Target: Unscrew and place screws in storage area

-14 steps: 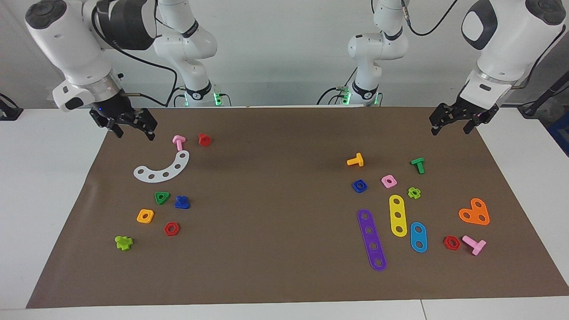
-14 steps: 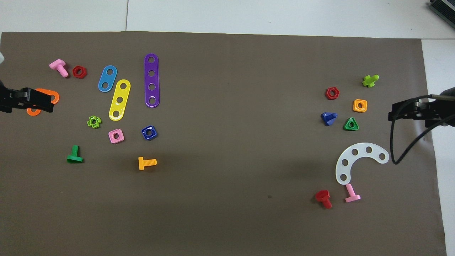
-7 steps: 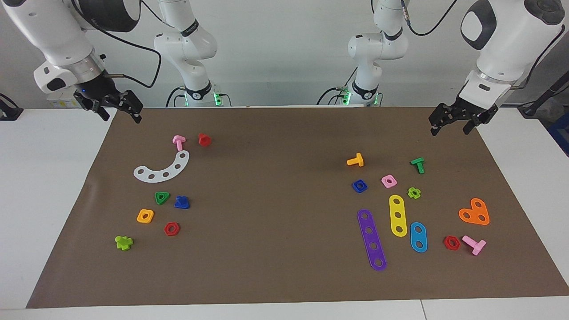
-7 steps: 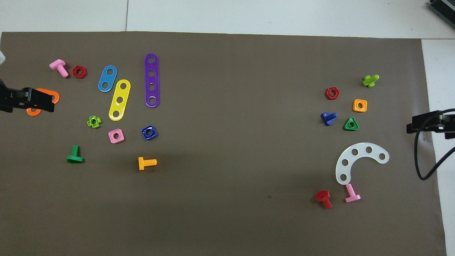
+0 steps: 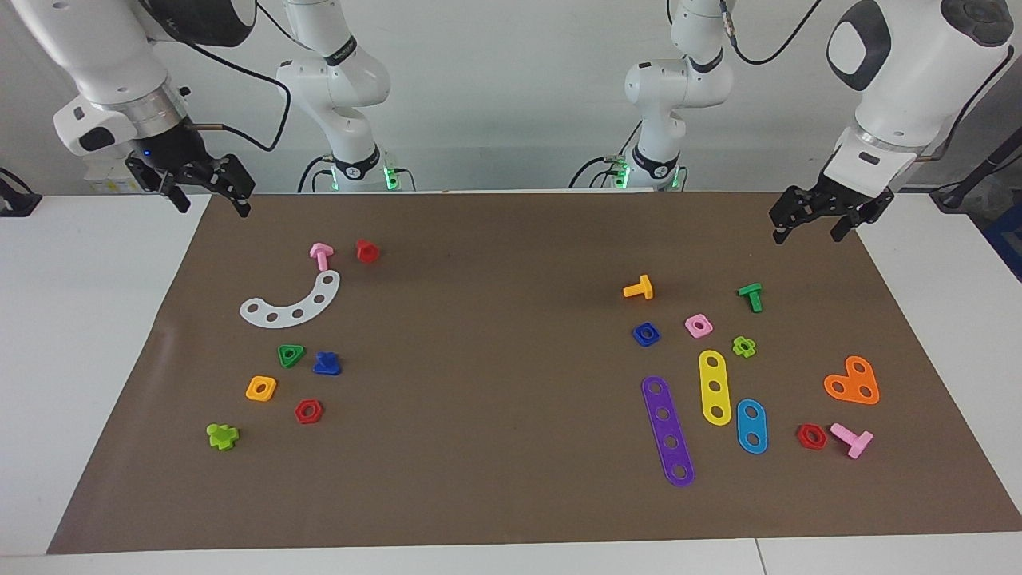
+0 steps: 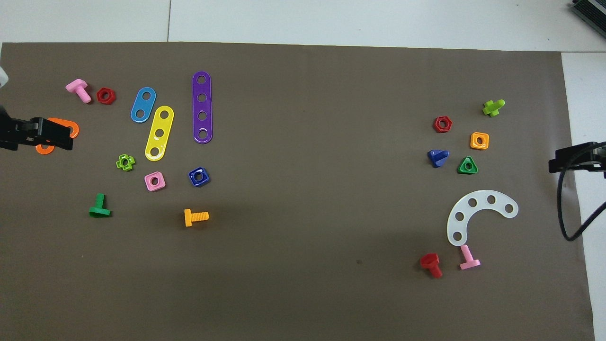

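Right gripper [image 5: 206,188]: raised over the mat's corner at the right arm's end, fingers apart, holding nothing
Left gripper [image 5: 822,214]: waiting over the mat's edge at the left arm's end, fingers apart, empty
White curved strip [image 5: 293,303]: nearer to the robots than the nuts, no screw in its holes
Blue screw [image 5: 326,363]: lying loose on the storage area [image 5: 263,351], just beside the green triangular nut [image 5: 291,354]
Progress: the blue screw looks unscrewed and placed; nothing appears left to do

blue screw [image 5: 326,363] | triangular head flat on mat, shaft up | storage area [image 5: 239,351], beside green triangular nut [image 5: 291,355]
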Available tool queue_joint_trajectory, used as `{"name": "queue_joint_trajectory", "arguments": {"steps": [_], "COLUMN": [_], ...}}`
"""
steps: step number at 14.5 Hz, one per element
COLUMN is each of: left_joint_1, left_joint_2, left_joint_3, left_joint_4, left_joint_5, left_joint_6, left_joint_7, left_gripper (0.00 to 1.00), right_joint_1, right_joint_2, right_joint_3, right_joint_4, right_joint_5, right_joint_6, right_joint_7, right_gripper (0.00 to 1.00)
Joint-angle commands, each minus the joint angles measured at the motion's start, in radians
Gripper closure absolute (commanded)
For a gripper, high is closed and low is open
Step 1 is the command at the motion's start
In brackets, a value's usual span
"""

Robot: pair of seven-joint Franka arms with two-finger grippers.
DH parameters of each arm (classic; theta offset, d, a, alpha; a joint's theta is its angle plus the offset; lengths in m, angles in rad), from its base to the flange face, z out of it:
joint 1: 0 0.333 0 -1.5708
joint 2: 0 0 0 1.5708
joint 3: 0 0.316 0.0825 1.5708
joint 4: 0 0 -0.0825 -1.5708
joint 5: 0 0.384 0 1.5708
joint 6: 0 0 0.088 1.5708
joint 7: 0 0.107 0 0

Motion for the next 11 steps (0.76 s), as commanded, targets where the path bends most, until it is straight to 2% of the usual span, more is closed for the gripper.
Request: {"name": "queue_joint_trajectory", "arguments": {"steps": [1, 11], "left_joint_1": [-0.012, -0.012], "left_joint_2": [-0.037, -0.034], "left_joint_3": [0.004, 0.003], "left_joint_4": [-0.047, -0.035], "left_joint_5": [0.013, 0.011], "left_joint_6": [0.024, 0.018], "left_joint_7": [0.001, 0.000], "left_gripper": [0.00, 0.00], "right_joint_1": [0.018, 0.007], "right_joint_2": [0.025, 0.039], "right_joint_3": [0.010, 0.007], "right_joint_4": [0.071, 0.080], "right_joint_5": [-0.044, 0.004], "right_joint_6": [-0.030, -0.046], "right_joint_7": [-0.020, -0.017], "right_gripper": [0.00, 0.00]}}
